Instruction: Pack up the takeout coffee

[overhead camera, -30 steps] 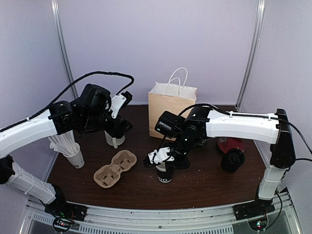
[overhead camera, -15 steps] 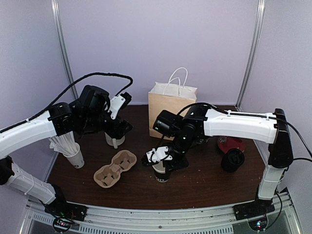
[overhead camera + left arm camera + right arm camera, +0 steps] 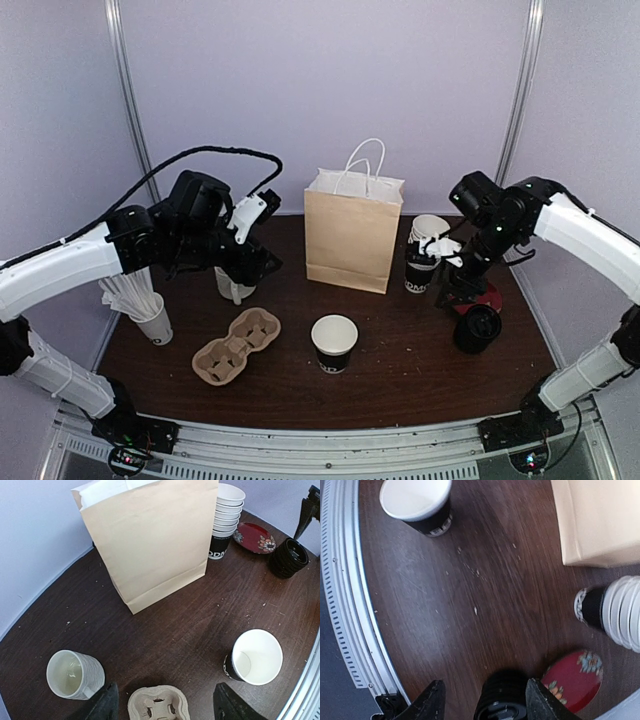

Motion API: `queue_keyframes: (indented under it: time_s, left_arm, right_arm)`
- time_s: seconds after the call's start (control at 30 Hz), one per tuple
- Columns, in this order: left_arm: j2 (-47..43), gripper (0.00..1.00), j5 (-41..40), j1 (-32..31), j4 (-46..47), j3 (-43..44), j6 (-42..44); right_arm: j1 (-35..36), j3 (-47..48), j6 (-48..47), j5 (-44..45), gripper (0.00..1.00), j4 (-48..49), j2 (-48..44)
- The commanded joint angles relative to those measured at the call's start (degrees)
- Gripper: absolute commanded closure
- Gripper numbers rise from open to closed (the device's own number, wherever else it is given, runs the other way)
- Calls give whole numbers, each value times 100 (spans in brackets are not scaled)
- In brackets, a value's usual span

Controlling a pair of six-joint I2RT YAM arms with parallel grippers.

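Pale lavender walls [image 3: 320, 90] close in a dark brown wooden table [image 3: 400, 380], with an upright tan paper bag with white handles [image 3: 350, 235] at the table's 12 o'clock. The lidless black paper cup with a white inside [image 3: 334, 343] stands upright at the bag's 6 o'clock, near the front edge and apart from both arms. At the cup's 9 o'clock lies a brown moulded-pulp cup carrier [image 3: 236, 345], and a white ribbed ceramic mug [image 3: 75, 675] sits at the carrier's 12 o'clock. A stack of nested black paper cups [image 3: 424, 258] stands at the bag's 3 o'clock, with a red patterned plate [image 3: 255, 537] and a stack of black plastic lids [image 3: 477, 328] at its 5 o'clock. The left tool [image 3: 166, 692] hangs over the carrier, fingers spread, gripping nothing. The right tool [image 3: 485, 687] hangs above the lids, fingers apart and empty.
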Motion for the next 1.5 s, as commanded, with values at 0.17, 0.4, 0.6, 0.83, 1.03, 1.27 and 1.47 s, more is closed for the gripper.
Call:
queue_keyframes:
  time_s: [0.17, 0.4, 0.6, 0.83, 1.03, 1.27, 1.47]
  left_arm:
    - [212, 32, 340, -14, 389, 142, 119]
    - [276, 33, 434, -14, 396, 103, 49]
    - [255, 33, 425, -13, 400, 46, 27]
    - [284, 33, 441, -19, 426, -10, -5]
    - [355, 33, 459, -17, 444, -16, -13]
    - [381, 33, 469, -13, 477, -45, -20]
    - [393, 33, 469, -19, 498, -90, -22]
  right_arm:
    - [-2001, -1165, 208, 1306, 56, -12, -905]
    - [-2745, -1549, 299, 1510, 65, -31, -572]
    - [-2779, -1589, 463, 1476, 66, 60, -232]
    - [-2780, -1584, 562, 1435, 67, 241, 67]
    - [-2788, -1583, 656, 1482, 68, 399, 287]
    - [-2789, -1527, 742, 1492, 78, 444, 442]
    - [-2789, -1484, 749, 1420, 90, 370, 466]
